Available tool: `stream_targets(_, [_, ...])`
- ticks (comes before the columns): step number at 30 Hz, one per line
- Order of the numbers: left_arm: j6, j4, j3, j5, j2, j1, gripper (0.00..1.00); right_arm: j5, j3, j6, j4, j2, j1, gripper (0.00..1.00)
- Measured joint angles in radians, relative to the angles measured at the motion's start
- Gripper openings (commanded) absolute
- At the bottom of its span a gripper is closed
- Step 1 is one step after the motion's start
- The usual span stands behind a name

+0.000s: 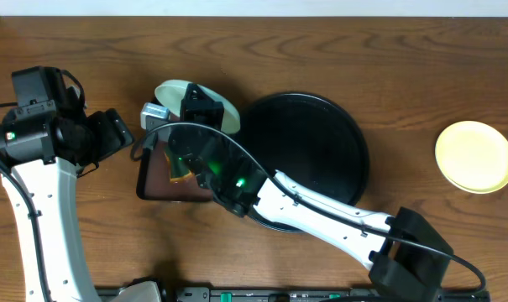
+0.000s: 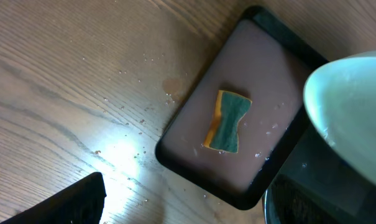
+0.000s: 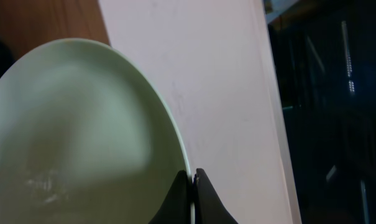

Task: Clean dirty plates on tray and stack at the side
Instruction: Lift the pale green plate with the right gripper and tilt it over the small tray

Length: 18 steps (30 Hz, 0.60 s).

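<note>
Wood-grain tabletop (image 1: pixel 321 50) fills the overhead view, and water droplets speckle it in the left wrist view. By the look of things the task is well along. The black tray (image 1: pixel 321 126), just to the right of the right pincer (image 3: pixel 192 180), holds no plate at all. A yellow plate (image 1: pixel 475 156) sits well apart to that pincer's right, near the table's edge. Whether another plate lies under it cannot be told.

The one plate in hand is the mint plate (image 1: pixel 171 94). The right pincer is clamped on its rim, one finger on each face, and the plate tilts up and away from the fingers. The face shown in the right wrist view carries no reddish smear, only a faint pale streak low on the left, so it is probably close to clean. What seems left is to carry it across the black tray and set it with the yellow one.

Below the held plate lies the brown rectangular tray (image 2: pixel 262 68), with a green-and-yellow sponge (image 2: pixel 227 121) lying loose in its middle, touched by nothing. The left pincer (image 1: pixel 111 134) hangs to the left of the held plate, near that tray's far corner and empty. Its fingers are apart.
</note>
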Motion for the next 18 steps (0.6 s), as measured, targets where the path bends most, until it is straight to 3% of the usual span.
stream_targets(18, [0.000,0.000,0.000,0.000,0.000,0.000,0.86,0.007,0.000,0.011,0.019,-0.004,0.010,0.01])
